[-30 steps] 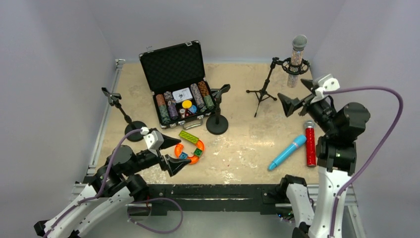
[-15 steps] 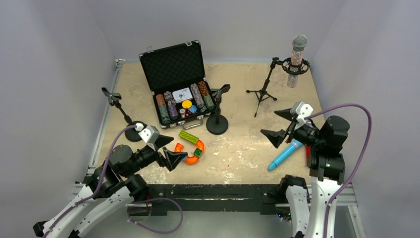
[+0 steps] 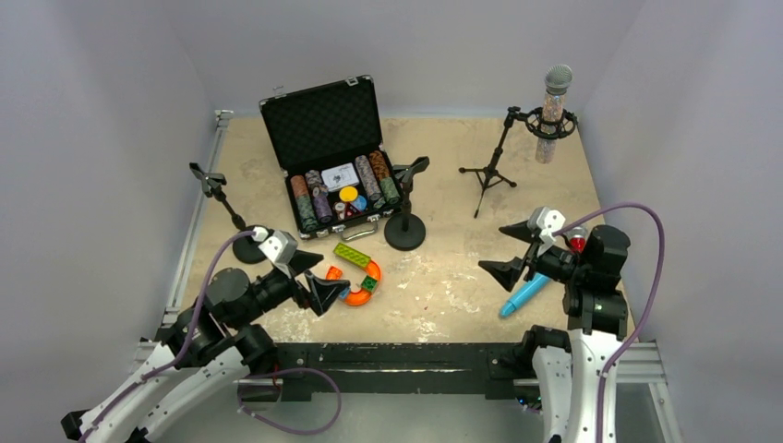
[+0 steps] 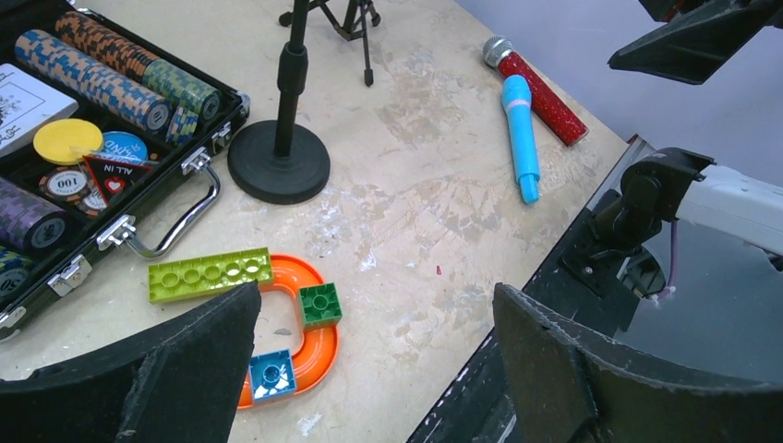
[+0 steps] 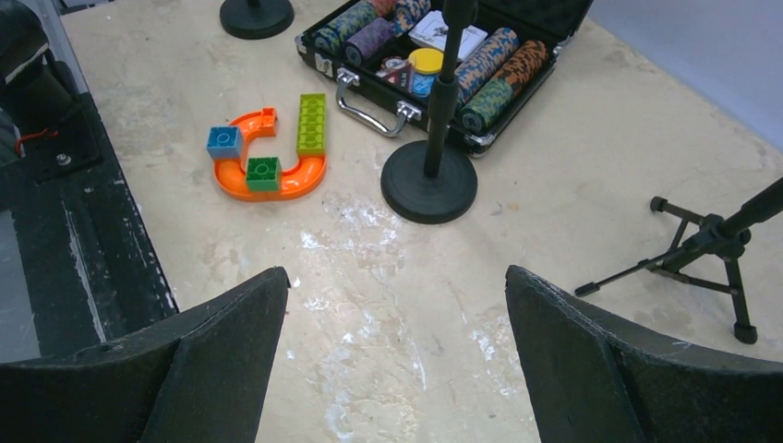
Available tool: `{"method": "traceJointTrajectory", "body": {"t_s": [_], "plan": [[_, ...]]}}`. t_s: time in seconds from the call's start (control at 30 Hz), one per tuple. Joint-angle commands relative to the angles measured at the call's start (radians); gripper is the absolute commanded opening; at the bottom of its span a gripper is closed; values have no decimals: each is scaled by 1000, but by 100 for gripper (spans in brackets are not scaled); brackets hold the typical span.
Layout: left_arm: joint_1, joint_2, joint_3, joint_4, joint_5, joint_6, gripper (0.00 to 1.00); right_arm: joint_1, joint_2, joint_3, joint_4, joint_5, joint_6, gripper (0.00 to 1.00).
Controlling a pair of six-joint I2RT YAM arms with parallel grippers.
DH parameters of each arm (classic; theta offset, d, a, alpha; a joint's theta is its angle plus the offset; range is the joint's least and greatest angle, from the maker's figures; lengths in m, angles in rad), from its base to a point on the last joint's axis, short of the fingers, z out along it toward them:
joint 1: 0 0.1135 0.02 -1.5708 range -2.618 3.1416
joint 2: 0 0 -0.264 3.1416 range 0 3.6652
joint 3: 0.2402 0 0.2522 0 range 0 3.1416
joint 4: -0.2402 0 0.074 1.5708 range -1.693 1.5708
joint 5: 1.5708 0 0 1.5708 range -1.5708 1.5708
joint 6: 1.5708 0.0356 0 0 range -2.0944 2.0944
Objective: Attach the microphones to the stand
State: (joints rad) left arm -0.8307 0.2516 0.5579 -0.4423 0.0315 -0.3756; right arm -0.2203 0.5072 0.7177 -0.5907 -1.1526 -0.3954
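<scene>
A silver-pink glitter microphone stands upright in the ring mount of the tripod stand at the back right. The light-blue microphone lies flat at the front right. Beside it lies the red glitter microphone, of which the top view shows only the head behind my right arm. My right gripper hangs open and empty over bare table, just left of the blue one. My left gripper is open and empty at the front left.
A round-base stand rises mid-table and another stands at the left, both clips bare. An open black poker chip case sits at the back. Toy bricks on an orange curve lie by my left gripper.
My right arm has come down and swung left and nearer, from beside the tripod stand to well above the table by the blue microphone. The left arm has shifted only slightly.
</scene>
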Motion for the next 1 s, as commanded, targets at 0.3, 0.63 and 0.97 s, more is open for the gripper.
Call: {"method": "traceJointTrajectory", "body": {"t_s": [0.3,0.63,0.97], "plan": [[3,71,-36,75,7,-16,99,-3,-4,-74,30,-30,-44,91],[2,107,-53,123,19,-22,99,-3,8,-95,35,-35,-61,91],[3,152,-63,169,35,-29,99,-3,14,-105,37,-35,-79,92]]}}
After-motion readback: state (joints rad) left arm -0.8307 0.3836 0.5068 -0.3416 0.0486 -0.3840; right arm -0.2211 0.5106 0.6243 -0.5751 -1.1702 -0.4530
